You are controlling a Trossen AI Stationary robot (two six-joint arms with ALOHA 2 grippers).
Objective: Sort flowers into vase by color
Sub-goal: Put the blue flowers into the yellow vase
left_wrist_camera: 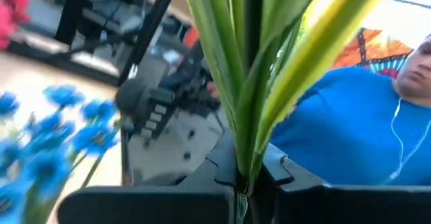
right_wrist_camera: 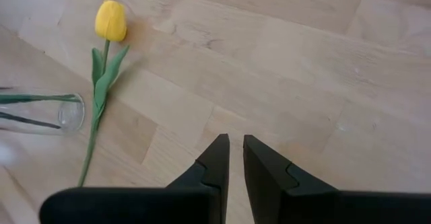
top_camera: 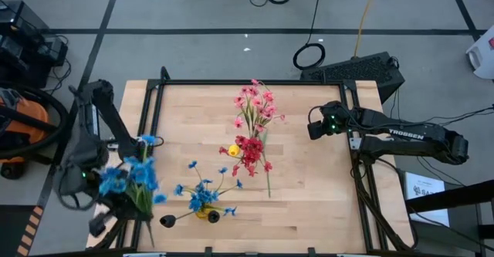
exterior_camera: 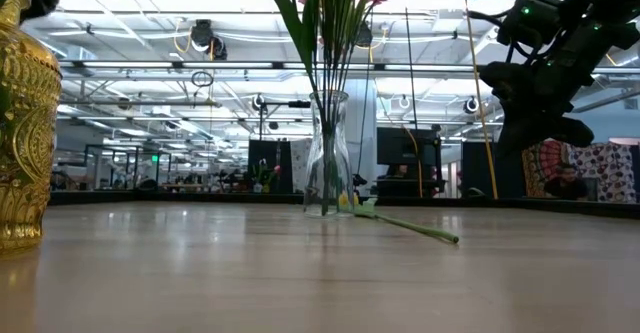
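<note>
Grey floor (top_camera: 193,52) with black cables (top_camera: 309,55) surrounds the wooden worktop (top_camera: 309,187); bright ceiling lights (exterior_camera: 150,68) hang beyond.

left gripper (left_wrist_camera: 242,183) clamped at table's left edge; right gripper (right_wrist_camera: 236,158) nearly closed.

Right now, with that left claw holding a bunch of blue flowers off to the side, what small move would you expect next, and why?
Probably a short carry toward the gold vase. The left gripper is shut on green stems, its blue flowers raised at the table's left edge, and that vase already holds blue blossoms. The right gripper waits, nearly closed and empty, above bare wood near the yellow tulip.
</note>
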